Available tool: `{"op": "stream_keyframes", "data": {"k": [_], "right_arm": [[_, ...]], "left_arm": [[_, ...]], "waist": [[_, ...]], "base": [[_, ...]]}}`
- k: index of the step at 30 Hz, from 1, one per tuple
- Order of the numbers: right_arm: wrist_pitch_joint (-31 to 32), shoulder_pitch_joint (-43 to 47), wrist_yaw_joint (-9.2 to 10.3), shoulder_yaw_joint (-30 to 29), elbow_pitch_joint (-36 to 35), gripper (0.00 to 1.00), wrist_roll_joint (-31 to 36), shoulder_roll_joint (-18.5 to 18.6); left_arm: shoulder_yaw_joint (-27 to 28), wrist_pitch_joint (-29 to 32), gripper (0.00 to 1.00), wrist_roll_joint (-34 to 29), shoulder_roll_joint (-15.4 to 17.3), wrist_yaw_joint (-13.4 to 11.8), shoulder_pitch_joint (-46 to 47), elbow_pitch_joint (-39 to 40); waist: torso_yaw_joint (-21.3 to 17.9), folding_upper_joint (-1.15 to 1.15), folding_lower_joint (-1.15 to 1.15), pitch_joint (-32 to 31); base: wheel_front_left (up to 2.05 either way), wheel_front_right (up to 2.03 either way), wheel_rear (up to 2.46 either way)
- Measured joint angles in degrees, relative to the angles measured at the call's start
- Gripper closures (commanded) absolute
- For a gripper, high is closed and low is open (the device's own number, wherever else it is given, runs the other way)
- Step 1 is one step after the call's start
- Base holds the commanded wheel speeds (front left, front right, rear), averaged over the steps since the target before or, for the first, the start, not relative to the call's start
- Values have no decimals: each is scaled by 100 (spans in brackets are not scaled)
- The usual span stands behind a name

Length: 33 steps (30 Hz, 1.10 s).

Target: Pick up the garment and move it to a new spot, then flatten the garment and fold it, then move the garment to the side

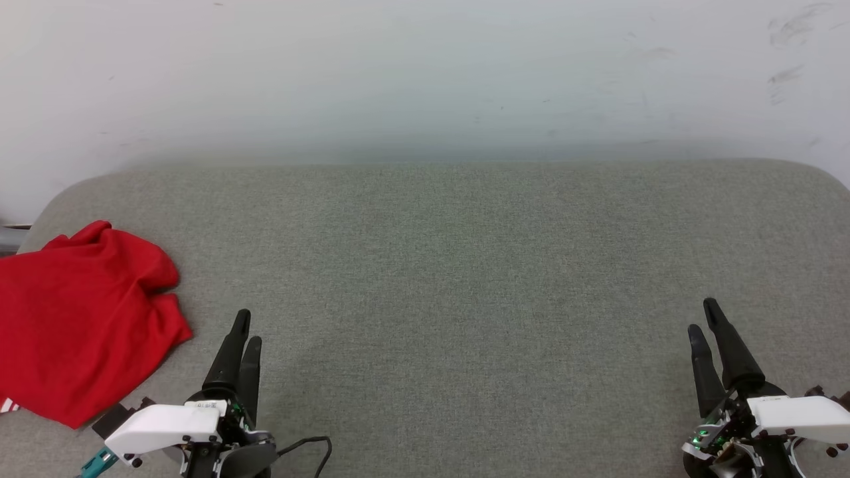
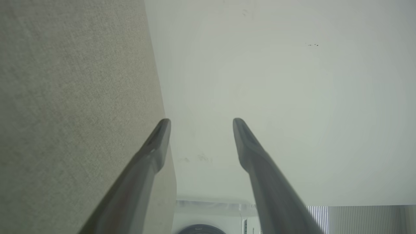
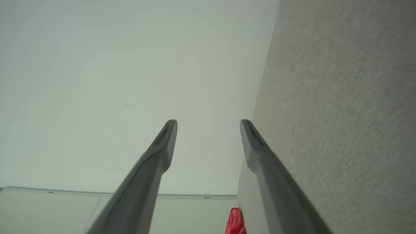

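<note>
2 grippers sit low at the near edge of a grey padded surface (image 1: 465, 265), and neither holds anything. The left gripper (image 1: 248, 326) is at the lower left of the head view, its 2 long dark fingers pointing away from the robot toward the pale wall (image 1: 425, 79). In the left wrist view its jaws stand wide apart, with bare wall between the tips and the grey fabric running along 1 side. The right gripper (image 1: 701, 315) is at the lower right, well apart from the left one, its fingers also pointing toward the wall. The right wrist view shows its jaws spread just as wide, with nothing between them.

The garment (image 1: 80, 318) lies crumpled in a red heap at the surface's left end. It is near the left gripper but not touching it, and a strip of grey fabric separates the nearest fold from the fingers. Part of the heap runs off the head view's left edge. A small bit of red-and-white striped trim (image 1: 8, 403) peeks out at its lower left corner. In the right wrist view the heap appears small and red beside the surface's far end, low between the 2 fingers.

A thin black cable (image 1: 312, 445) loops over the fabric just beside the left wrist.
</note>
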<state>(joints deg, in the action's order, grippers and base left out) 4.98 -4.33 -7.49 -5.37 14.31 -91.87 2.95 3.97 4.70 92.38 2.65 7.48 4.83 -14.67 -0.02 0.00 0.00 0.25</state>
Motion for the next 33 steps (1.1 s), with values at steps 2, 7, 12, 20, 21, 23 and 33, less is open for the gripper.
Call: {"op": "stream_keyframes", "data": {"k": [2,7,12,20,21,23,33], "right_arm": [[-53,-1,0,35,-47,0,25,0],[-201,-3,0,127,-152,0,168,21],[-363,-7,0,240,-238,0,531,108],[-557,-43,0,358,-396,0,1595,220],[-581,-43,0,366,-419,0,1724,219],[-623,-43,0,394,-449,0,2049,220],[-824,-51,0,466,-598,0,3818,219]], "left_arm": [[-62,-44,0,-2,0,0,21,43],[-226,-199,0,-120,10,0,82,157],[-335,-344,0,-438,27,0,115,274],[-281,-534,0,-1313,19,0,118,482],[-278,-548,0,-1392,14,0,118,503],[-288,-598,0,-1591,14,0,119,525],[-339,-842,0,-3067,10,0,147,610]], "waist": [[0,0,0,3],[0,0,0,6],[-1,0,0,10],[-4,0,0,16],[-4,0,0,16],[-3,0,0,17],[-10,0,0,30]], "base": [[0,0,0],[0,0,0],[0,0,0],[0,0,0],[0,0,0],[0,0,0],[0,0,0]]}}
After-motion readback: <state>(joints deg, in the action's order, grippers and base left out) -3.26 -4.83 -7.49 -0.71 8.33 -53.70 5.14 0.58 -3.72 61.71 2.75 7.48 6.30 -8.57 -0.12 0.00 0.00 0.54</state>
